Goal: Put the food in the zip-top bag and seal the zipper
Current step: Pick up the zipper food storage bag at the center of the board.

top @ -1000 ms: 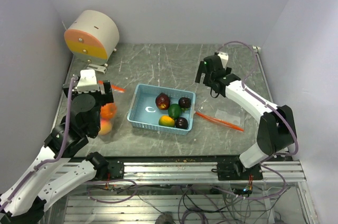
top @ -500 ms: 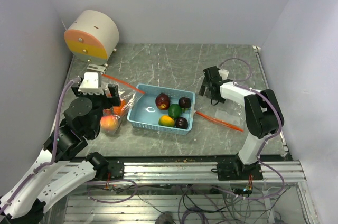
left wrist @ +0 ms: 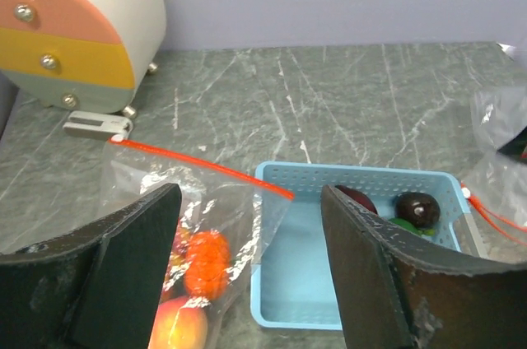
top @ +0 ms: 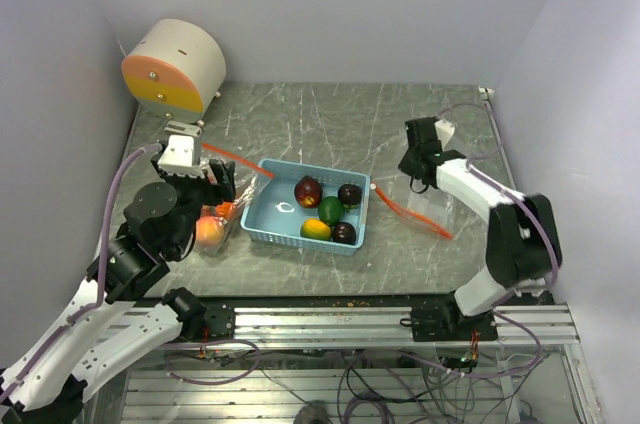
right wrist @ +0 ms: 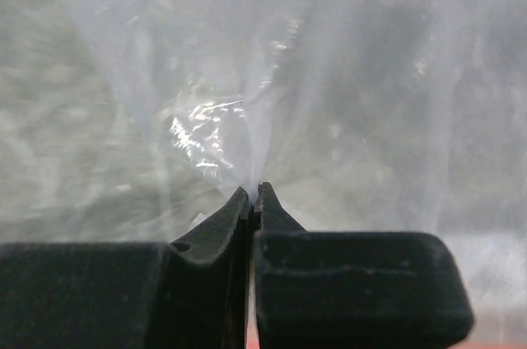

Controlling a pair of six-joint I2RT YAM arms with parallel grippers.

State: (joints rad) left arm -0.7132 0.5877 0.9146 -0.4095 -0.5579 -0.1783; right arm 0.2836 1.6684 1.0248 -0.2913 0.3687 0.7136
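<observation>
A clear zip-top bag (top: pixel 212 216) with a red zipper (top: pixel 238 161) lies left of the basket. It holds a peach (top: pixel 208 231) and an orange piece (top: pixel 226 209). My left gripper (top: pixel 210 187) hovers over it, open. In the left wrist view the bag (left wrist: pixel 156 193), the orange piece (left wrist: pixel 206 262) and the peach (left wrist: pixel 181 324) lie between and below the wide-apart fingers of the left gripper (left wrist: pixel 247 201). More food sits in the light blue basket (top: pixel 272 212): a dark red piece (top: pixel 308 190), green (top: pixel 331 210), yellow-green (top: pixel 315 229) and two dark purple ones (top: pixel 349 194). My right gripper (top: pixel 416 166) is shut on the film of a second clear bag (right wrist: pixel 263 77).
The second bag's red zipper (top: pixel 412 212) runs across the table right of the basket. A white drum with an orange and yellow face (top: pixel 173 66) stands at the back left corner. Grey walls close in the table on three sides.
The right gripper has closed on the second bag and drawn back to the right, dragging its zipper along. The left gripper has swung toward the basket and its jaws have narrowed slightly.
</observation>
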